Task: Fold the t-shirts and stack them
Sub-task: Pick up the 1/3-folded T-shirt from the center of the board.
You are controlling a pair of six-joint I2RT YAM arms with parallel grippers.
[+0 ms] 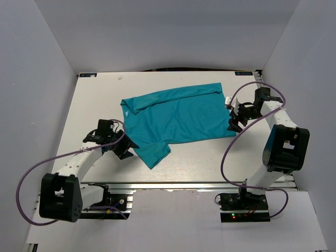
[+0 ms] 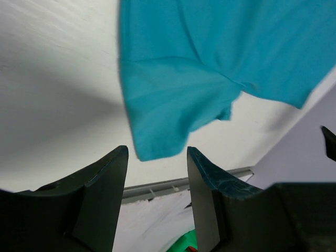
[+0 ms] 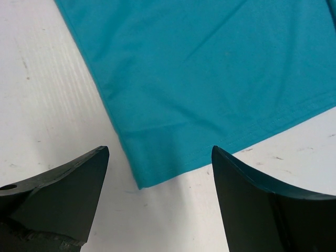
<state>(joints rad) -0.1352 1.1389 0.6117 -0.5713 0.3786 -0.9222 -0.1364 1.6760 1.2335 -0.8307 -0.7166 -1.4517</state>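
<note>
Since lined up on opposite ends of the teal t-shirt (image 1: 178, 118) lying partly folded on the tabletop (image 1: 94, 100), hovered empty with the left gripper (image 2: 157, 152) half-spread just short of a sleeve (image 2: 168, 105) and the right gripper (image 3: 158, 152) spread wide over a hem corner (image 3: 144, 178), presumably to pinch both for a fold.

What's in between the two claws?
The shirt, lying on the table between the left gripper and right gripper; the top view shows it.
</note>
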